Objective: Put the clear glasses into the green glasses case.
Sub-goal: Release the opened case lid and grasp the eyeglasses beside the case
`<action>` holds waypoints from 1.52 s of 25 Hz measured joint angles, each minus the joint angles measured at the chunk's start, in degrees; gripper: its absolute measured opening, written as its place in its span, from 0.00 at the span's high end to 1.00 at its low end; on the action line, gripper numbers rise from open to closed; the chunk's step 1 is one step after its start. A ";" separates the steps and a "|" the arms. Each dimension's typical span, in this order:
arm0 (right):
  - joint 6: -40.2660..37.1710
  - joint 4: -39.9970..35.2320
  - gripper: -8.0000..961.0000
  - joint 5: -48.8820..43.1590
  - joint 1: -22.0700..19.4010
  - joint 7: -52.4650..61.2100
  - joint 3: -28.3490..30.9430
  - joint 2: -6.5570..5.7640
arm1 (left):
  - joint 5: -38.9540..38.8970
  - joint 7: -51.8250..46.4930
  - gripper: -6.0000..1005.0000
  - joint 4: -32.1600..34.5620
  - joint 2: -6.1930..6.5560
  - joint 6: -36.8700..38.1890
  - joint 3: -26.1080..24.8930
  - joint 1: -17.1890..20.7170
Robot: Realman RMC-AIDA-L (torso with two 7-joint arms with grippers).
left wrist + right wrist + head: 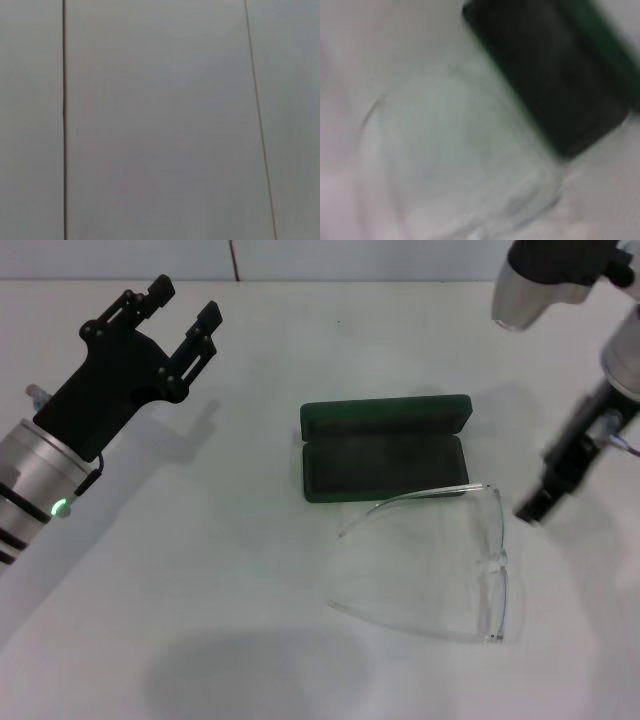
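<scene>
White tabletop (200, 620) filled the head view. At centre lay the green glasses case (385, 448), open, its dark lining up. The clear glasses (470, 560) lay unfolded at lower right, one arm touching the case's near edge. At upper left the left gripper (185, 305) hovered, fingers apart. At the right edge hung the right gripper (535, 505); whether it was apart or together, I cannot tell

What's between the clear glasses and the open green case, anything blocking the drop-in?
Nothing visible. The clear glasses lie unfolded on the table just in front of the green glasses case, one arm reaching its near edge. The case is open, its dark lining empty. Right gripper hovers beside the glasses; left gripper is off to the left.
</scene>
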 joint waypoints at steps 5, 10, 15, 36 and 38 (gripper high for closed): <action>12.48 -4.83 0.12 10.03 -7.53 -14.76 4.80 0.07 | -0.04 0.39 0.43 0.34 -0.06 -0.27 -0.02 0.48; 16.92 -1.05 0.12 33.96 -14.24 -35.27 15.38 0.36 | -0.55 0.39 0.43 2.01 -0.11 -0.26 -0.02 0.86; 19.55 7.72 0.12 48.90 -17.99 -52.04 19.73 0.20 | -1.16 0.20 0.43 2.82 -0.12 0.15 -0.10 1.80; 6.07 5.60 0.17 37.92 -13.14 -84.64 15.39 -0.72 | -6.45 0.60 0.43 4.79 -0.27 0.36 -0.08 4.67; 2.07 2.16 0.17 32.22 -11.55 -84.20 15.39 -0.47 | -6.48 0.50 0.43 4.80 -0.28 0.37 -0.08 4.80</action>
